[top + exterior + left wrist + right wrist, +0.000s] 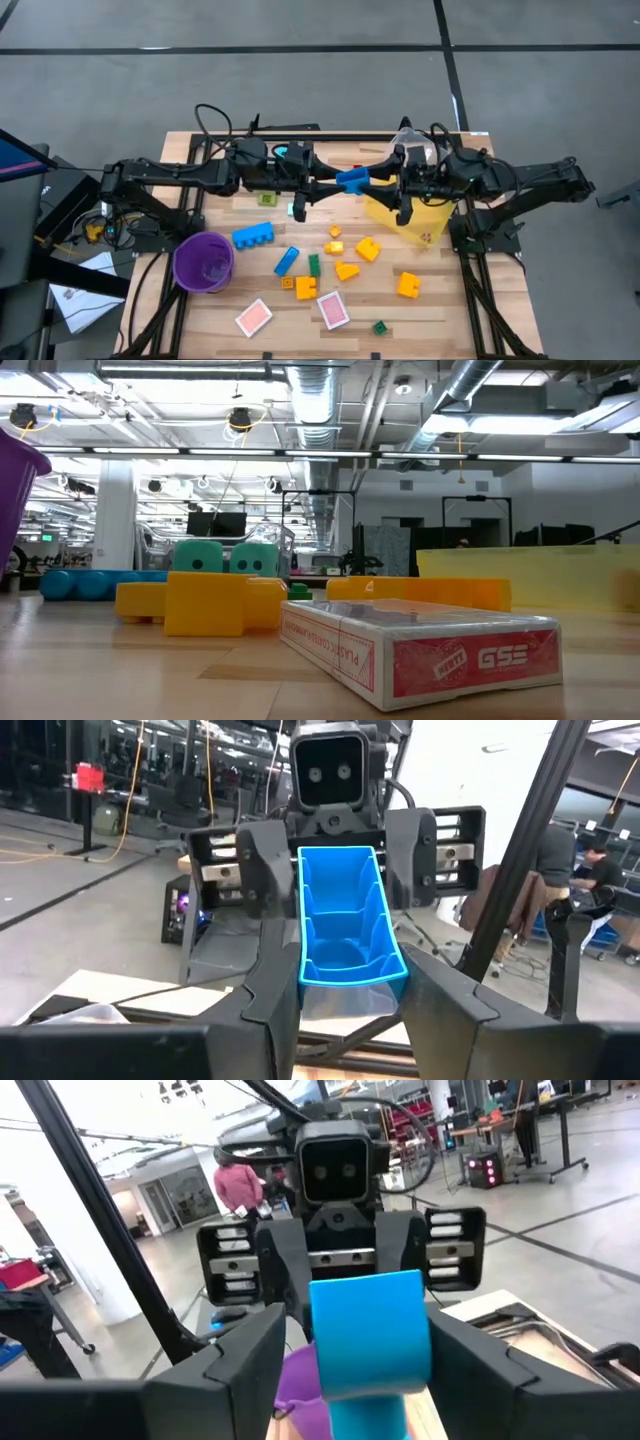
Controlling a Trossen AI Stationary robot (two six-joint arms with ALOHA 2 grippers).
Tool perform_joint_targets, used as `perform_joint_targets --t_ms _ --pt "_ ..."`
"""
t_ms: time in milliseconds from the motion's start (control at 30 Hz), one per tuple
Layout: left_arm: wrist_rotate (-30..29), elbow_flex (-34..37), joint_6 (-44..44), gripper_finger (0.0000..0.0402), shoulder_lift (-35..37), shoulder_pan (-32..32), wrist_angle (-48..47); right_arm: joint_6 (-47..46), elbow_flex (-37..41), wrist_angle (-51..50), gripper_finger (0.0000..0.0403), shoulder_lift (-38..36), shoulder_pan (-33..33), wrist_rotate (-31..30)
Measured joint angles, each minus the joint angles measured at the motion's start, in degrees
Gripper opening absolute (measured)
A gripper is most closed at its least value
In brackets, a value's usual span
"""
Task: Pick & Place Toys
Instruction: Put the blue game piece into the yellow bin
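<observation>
The left tool (345,970) is clenched on a blue brick (345,910), holding it in the air above the back middle of the tabletop (450,310). The right tool (370,1345) faces it head-on from the other side, with the brick's far end sitting inside its reach; I cannot tell whether it has clamped down or is only around the brick. This looks like a hand-over from left to right. To do it well, the right tool should grip the brick's flat side walls squarely and firmly before the left lets go. The left should then release fully and draw straight back, so that it does not drag or twist the brick. The two arms should stay level and in line meanwhile, since a hollow plastic brick is likely to slip if it is pinched at an angle. A yellow bin (420,225) lies just beneath the right arm, so a drop there is probably the next move. Farther out, toward the front, the remaining toys lie scattered: yellow bricks (367,249), two more blue bricks (254,235), and two pink cards (332,309). A purple cup (204,262) stands at the left.
</observation>
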State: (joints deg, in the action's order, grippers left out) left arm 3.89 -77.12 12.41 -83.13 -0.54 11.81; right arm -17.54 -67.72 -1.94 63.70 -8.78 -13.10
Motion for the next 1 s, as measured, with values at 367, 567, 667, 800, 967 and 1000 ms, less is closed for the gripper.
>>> perform_joint_targets --t_ms 367,567,667,800,967,1000 --pt "0.02 0.00 0.24 0.0134 0.00 0.02 -0.04 0.07 0.07 0.56 0.0194 0.15 0.70 0.04" --pt "0.17 0.00 0.76 0.0135 -0.02 0.02 -0.08 0.31 0.07 0.34 0.0131 0.13 0.70 0.24" --pt "-0.29 0.02 0.86 0.0144 -0.04 0.02 -0.16 0.25 0.07 0.03 0.0131 0.13 0.68 0.22" --pt "-3.54 0.02 2.81 0.0182 -0.04 -0.09 -0.37 0.00 0.07 -0.47 0.0131 0.15 0.70 -0.02" --pt "-3.61 0.02 2.34 0.0248 -0.03 -0.28 -4.44 0.00 0.07 -0.75 0.0131 0.17 0.70 -0.29" --pt "-3.60 0.02 1.51 0.0261 -0.04 -0.28 -5.63 0.00 0.07 -0.85 0.0131 0.15 0.70 -0.31"
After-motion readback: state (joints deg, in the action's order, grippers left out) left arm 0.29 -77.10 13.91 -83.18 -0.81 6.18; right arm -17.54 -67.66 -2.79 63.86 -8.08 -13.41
